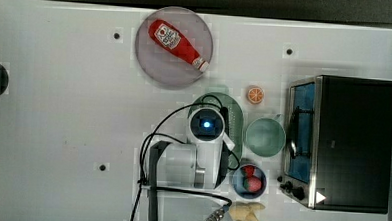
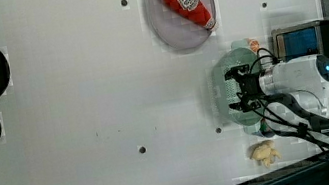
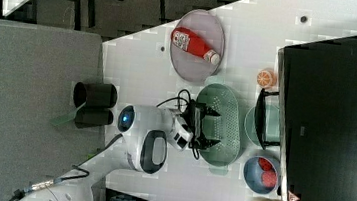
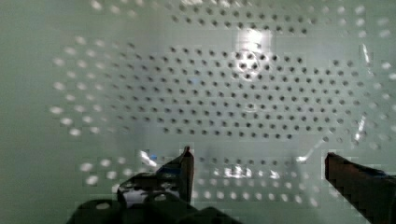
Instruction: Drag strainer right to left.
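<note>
Wrist view puts you right over the strainer (image 4: 224,93): its dotted, perforated bottom lies under the gripper (image 4: 259,163), and the two dark fingertips (image 4: 187,163) stand far apart with nothing between them. Your jaws are spread wide and hold nothing.

Take the black toaster oven (image 1: 350,142) as your landmark. In the top view the strainer (image 1: 233,117) lies on the white table (image 1: 59,109) to the oven's left, with the small round mint-green bowl (image 1: 265,137) between the two, just beside the strainer's rim. The arm's white wrist covers much of the strainer there.

In the right view the gripper (image 3: 209,128) reaches into the strainer (image 3: 226,130) from the side away from the oven (image 3: 334,127), fingers over the near half of the basket. In the left view the gripper (image 2: 239,94) sits over the strainer (image 2: 225,90) the same way.

Also left of the oven in the top view: an orange slice (image 1: 255,94) near the strainer's upper end, a blue bowl (image 1: 249,182) of red fruit near its lower end, and farther off a grey plate (image 1: 151,58) carrying a ketchup bottle (image 1: 177,43).
</note>
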Motion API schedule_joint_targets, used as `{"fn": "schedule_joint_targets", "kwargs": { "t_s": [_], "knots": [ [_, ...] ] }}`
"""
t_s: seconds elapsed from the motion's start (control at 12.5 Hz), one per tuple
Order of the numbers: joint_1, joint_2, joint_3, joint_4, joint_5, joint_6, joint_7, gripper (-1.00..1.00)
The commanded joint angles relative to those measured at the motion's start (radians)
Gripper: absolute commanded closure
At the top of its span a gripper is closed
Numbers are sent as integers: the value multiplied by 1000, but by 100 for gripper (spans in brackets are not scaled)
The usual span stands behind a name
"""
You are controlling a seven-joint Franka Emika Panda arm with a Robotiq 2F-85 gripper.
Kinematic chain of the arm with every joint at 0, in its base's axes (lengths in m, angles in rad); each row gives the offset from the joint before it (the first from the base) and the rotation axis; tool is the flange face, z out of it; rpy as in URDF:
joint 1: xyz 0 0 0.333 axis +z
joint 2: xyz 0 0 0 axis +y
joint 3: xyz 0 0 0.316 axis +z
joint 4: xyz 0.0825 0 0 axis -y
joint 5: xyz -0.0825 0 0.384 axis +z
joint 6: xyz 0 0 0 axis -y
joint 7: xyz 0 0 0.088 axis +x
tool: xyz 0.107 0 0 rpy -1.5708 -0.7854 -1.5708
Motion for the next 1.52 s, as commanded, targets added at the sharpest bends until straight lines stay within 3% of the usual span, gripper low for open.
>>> {"fn": "schedule_joint_targets", "kwargs": {
  "t_s": [0.08, 0.56, 1.12, 1.52],
  "knots": [
    [33, -8, 37, 15, -7, -2, 115, -100],
    [118, -7, 60, 19, 9, -4, 144, -100],
    [244, -5, 109, 36, 11, -4, 417, -100],
    [329, 27, 131, 84, 14, -5, 502, -100]
  ]
}}
